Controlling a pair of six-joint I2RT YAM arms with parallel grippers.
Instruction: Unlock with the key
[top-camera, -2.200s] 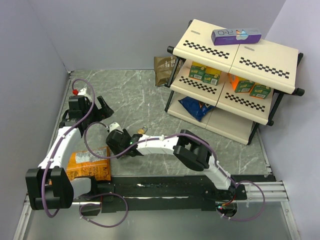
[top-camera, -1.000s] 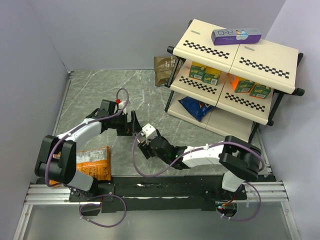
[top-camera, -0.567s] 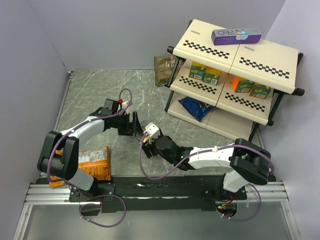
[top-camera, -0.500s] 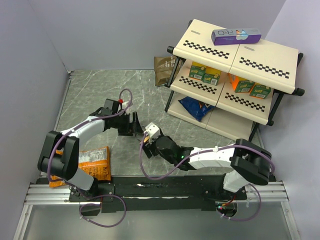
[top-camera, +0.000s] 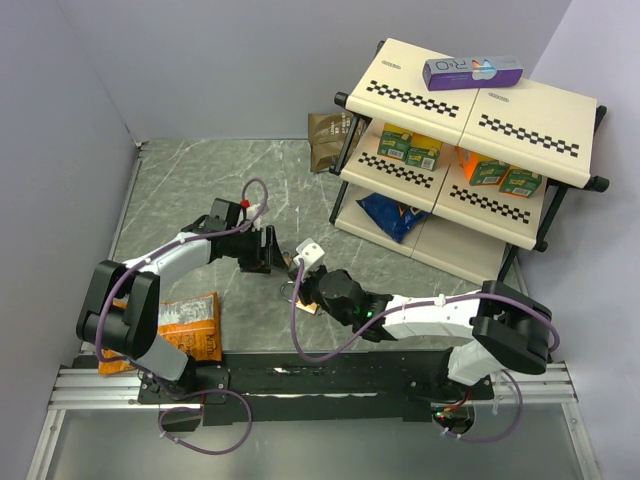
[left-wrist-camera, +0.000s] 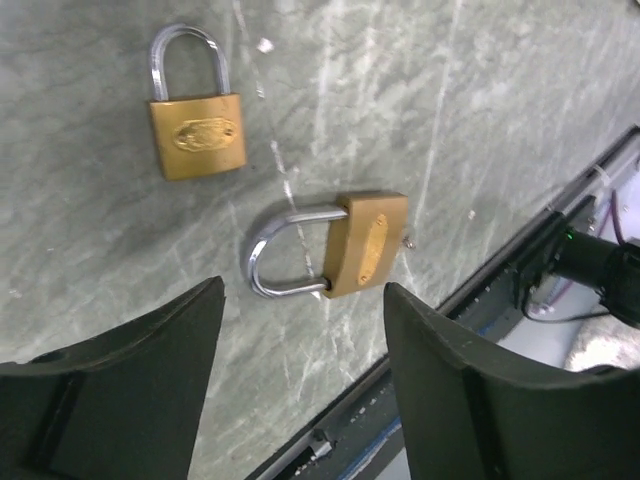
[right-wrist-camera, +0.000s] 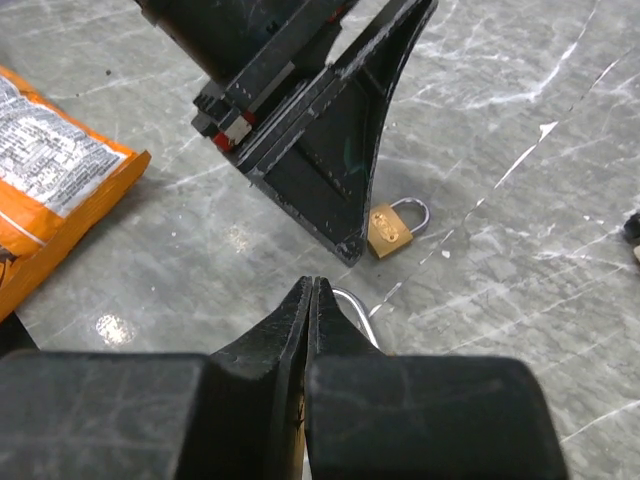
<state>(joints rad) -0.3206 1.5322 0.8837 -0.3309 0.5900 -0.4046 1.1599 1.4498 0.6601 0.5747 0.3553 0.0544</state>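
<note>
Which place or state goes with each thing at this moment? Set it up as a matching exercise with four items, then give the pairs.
Things
1. left gripper
2. right gripper
3. orange snack bag
4. purple box

Places or states
A. on top of the rack
B. fingers pressed together
C. flat on the table, near left
D. fingers apart, a brass padlock seen between them

Pairs: 1-D, 2-B, 3-C, 4-A

The grey marble table (top-camera: 200, 180) holds 2 brass padlocks (left-wrist-camera: 197, 135) and an orange snack bag (top-camera: 188, 322).
</note>
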